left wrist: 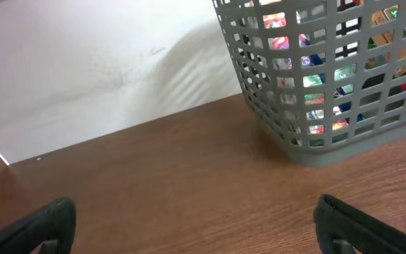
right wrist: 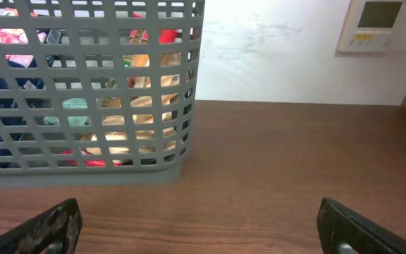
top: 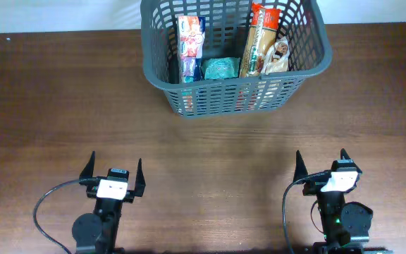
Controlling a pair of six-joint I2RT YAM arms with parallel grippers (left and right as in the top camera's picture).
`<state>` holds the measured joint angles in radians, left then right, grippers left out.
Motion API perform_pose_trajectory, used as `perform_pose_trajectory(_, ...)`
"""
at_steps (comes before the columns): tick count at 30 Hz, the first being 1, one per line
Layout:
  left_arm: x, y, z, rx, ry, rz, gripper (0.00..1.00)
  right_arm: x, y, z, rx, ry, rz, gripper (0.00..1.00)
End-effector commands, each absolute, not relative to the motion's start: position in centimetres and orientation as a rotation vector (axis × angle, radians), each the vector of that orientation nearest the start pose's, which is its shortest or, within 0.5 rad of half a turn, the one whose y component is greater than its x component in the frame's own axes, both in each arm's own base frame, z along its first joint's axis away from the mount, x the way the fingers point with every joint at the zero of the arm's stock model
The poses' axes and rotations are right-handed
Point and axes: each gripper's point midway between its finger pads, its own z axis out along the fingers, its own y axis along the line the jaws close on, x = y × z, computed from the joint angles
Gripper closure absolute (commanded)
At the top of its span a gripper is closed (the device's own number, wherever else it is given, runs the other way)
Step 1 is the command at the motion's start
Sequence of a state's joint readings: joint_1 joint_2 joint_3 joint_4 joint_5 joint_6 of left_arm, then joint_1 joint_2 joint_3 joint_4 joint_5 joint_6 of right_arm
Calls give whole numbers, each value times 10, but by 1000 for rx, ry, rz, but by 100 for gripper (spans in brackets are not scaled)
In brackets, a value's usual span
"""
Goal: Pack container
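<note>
Box (top: 190,48), teal packet (top: 220,68) and orange packet (top: 259,39) stand in the basket (top: 231,90), no groceries show on the table (top: 203,152), left claw (top: 114,166) and right claw (top: 320,156) gape empty: packing looks finished.

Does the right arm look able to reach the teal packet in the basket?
Probably, from above: the basket is open-topped. But the teal packet sits low between a tall box and a long orange packet, tight fit.

Printed packages in basket (top: 189,99), no lettering legible
</note>
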<state>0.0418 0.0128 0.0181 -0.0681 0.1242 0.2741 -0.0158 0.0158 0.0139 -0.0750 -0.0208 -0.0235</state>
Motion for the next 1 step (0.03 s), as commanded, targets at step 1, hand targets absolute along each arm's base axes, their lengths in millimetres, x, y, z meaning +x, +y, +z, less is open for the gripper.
perform_pose_trajectory(1,245,-12,160,302,1609,152,1,246,3,157,-34,1645,0,1)
